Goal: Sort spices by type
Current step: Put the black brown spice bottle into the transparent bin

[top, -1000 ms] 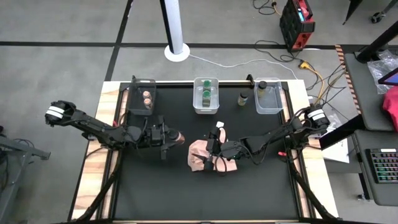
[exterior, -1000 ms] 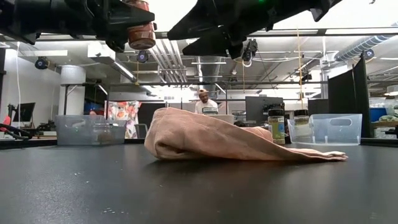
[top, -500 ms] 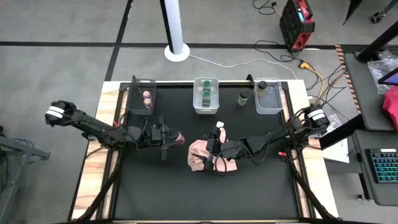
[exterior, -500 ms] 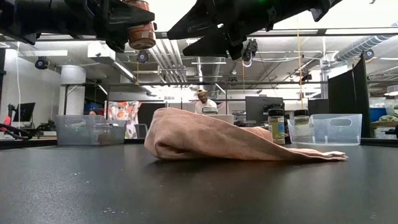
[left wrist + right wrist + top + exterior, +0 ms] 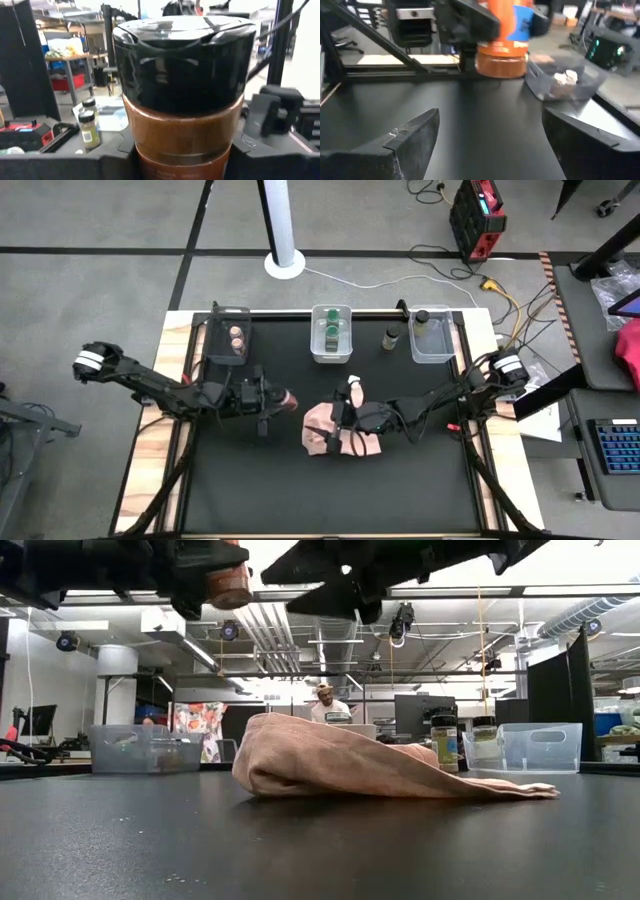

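Note:
My left gripper hovers left of the table's middle, shut on a spice jar with a black lid and red-brown contents. To its right, my right gripper stands open above a crumpled pink cloth on the black mat, its fingers pointing at the held jar and touching nothing. Tan-pink-lidded jars sit in the far left bin, green-lidded ones in the middle bin, and a dark-lidded one in the right bin. One more jar stands on the mat between the middle and right bins. My left gripper pinches the jar's brown body just below the black lid between its two fingers. The fingers come level from the table's left. The jar is about upright, lid up, and hangs clear above the table.
The cloth makes a low mound in the table's middle. The three clear bins line the far edge. Bare black mat lies near the front edge. A person is in the room behind the table.

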Tool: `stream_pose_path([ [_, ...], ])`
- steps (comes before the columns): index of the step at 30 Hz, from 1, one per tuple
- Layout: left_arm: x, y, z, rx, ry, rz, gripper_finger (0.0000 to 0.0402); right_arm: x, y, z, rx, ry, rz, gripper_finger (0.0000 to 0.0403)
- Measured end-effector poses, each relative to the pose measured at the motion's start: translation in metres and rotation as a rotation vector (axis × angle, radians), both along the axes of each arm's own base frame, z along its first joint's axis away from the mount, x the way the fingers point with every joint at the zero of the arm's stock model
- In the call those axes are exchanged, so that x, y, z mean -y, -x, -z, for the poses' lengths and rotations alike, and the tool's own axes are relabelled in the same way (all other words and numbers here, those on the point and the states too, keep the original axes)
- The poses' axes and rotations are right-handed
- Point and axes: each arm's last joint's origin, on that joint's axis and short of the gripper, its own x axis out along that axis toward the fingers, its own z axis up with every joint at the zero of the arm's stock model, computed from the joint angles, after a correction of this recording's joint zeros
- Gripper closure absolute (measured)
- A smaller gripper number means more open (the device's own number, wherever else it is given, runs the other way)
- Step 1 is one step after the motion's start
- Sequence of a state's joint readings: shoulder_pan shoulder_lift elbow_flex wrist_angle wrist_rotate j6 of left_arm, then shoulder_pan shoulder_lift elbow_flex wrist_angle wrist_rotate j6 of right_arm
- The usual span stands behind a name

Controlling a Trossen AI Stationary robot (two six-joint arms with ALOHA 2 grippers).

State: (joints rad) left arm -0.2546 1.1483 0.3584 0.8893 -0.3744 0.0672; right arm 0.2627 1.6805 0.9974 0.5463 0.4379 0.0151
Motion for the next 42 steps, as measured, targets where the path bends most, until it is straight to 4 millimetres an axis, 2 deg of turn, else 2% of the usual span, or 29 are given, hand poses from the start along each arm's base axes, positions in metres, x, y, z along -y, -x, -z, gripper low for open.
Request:
stream_pose_path([
  [5, 0.001, -0.004, -0.001, 0.068, 0.019, 0.011, 0.026, 0.003, -0.01, -0.015, 0.055, 0.021, 0.014, 0.0059],
  [10, 0.005, -0.017, 0.003, 0.048, 0.013, 0.019, 0.026, 0.002, -0.022, -0.023, 0.054, 0.062, 0.015, 0.0065],
  [18, 0.012, -0.043, -0.006, 0.048, -0.023, 0.015, 0.026, 0.004, -0.038, -0.017, -0.048, 0.089, 0.024, 0.0076],
  [23, 0.013, -0.047, -0.005, 0.041, -0.043, 0.016, 0.0258, 0.002, -0.039, -0.016, -0.051, 0.094, 0.018, 0.0087],
  [28, 0.012, -0.044, -0.003, 0.035, -0.035, 0.013, 0.0238, 0.003, -0.039, -0.016, -0.057, 0.114, 0.026, 0.0124],
  [35, 0.011, -0.041, 0.001, 0.029, -0.017, 0.018, 0.0224, 0.004, -0.039, -0.017, -0.061, 0.134, 0.046, 0.0216],
  [42, 0.011, -0.041, 0.003, 0.008, 0.021, 0.019, 0.0219, 0.006, -0.038, -0.014, -0.092, 0.144, 0.059, 0.0221],
])
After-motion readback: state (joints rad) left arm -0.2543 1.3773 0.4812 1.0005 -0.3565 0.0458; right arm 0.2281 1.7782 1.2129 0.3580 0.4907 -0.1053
